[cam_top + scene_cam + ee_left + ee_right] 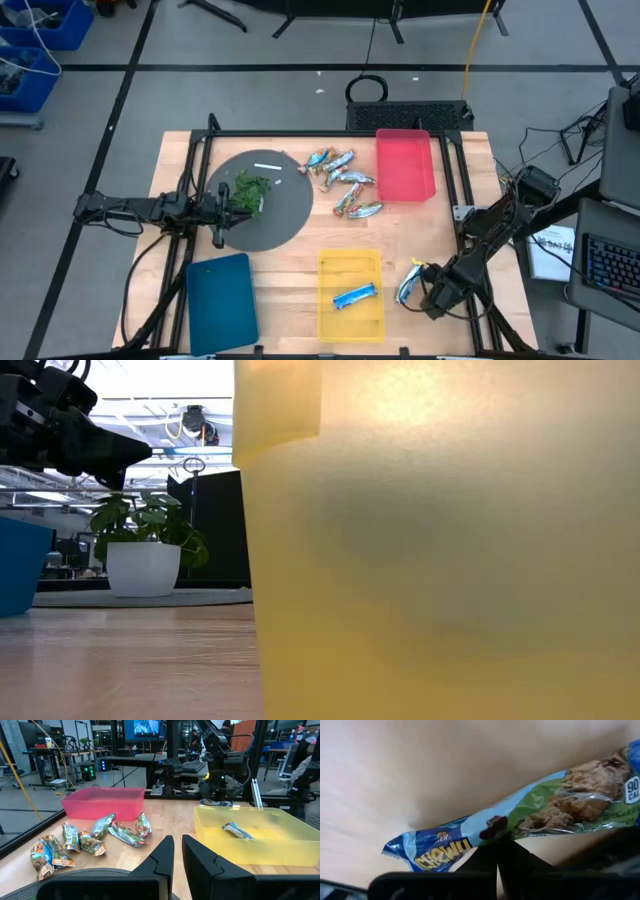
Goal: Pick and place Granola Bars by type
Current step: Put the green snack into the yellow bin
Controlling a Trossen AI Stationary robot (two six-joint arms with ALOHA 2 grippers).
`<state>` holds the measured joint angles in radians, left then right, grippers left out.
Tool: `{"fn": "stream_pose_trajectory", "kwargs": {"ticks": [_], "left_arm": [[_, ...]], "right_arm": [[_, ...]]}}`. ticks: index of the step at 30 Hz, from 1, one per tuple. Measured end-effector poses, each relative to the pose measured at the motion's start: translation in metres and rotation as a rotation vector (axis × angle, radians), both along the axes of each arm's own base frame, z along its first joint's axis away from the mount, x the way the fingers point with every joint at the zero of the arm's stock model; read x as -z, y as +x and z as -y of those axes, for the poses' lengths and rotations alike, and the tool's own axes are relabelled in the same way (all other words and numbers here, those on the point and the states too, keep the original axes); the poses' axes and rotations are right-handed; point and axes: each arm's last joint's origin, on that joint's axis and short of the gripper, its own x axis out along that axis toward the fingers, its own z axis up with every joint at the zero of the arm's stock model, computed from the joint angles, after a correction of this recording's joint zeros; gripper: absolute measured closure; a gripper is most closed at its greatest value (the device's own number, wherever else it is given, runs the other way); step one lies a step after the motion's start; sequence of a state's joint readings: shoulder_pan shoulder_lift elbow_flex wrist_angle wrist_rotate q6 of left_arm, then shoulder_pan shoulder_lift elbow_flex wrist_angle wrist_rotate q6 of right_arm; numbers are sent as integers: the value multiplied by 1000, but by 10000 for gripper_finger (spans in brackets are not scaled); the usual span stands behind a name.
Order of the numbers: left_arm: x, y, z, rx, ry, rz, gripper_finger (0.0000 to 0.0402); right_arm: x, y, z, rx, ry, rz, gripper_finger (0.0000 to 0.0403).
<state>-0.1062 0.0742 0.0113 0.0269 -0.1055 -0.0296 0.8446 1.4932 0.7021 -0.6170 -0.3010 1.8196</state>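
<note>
Right fingers (495, 857) pinched shut on blue-green bar (530, 815), low over bench (290, 270) just right of yellow bin (350, 308). Left fingers (177, 855) nearly closed, empty (waiting over dark mat (285, 215)). One bar (354, 296) binned; pile (342, 180) left; red bin (405, 165) unfilled.

A loose heap of crinkled granola bars (343, 180) lies on the counter just beside the red bin (405, 165), one blue bar (355, 296) rests flat in the yellow bin (350, 265), and another blue-green bar (520, 820) sits pinched in the right arm's jaws.
</note>
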Motion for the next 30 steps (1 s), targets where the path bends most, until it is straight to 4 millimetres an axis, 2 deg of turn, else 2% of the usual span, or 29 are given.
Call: {"fn": "stream_pose_trajectory", "kwargs": {"ticks": [8, 18, 22, 27, 30], "left_arm": [[0, 0, 0, 0, 0, 0, 355], [-1, 0, 0, -1, -2, 12, 355], [-1, 0, 0, -2, -2, 16, 355], [-2, 0, 0, -2, -8, 18, 355], [-2, 0, 0, -1, -9, 18, 355]], "right_arm": [[0, 25, 23, -102, -63, 164, 403], [1, 43, 42, -232, -138, 290, 403], [-3, 38, 46, -240, -154, 261, 403], [-16, 21, 54, -207, -194, 211, 399], [-28, 23, 50, -223, -83, 283, 374]]}}
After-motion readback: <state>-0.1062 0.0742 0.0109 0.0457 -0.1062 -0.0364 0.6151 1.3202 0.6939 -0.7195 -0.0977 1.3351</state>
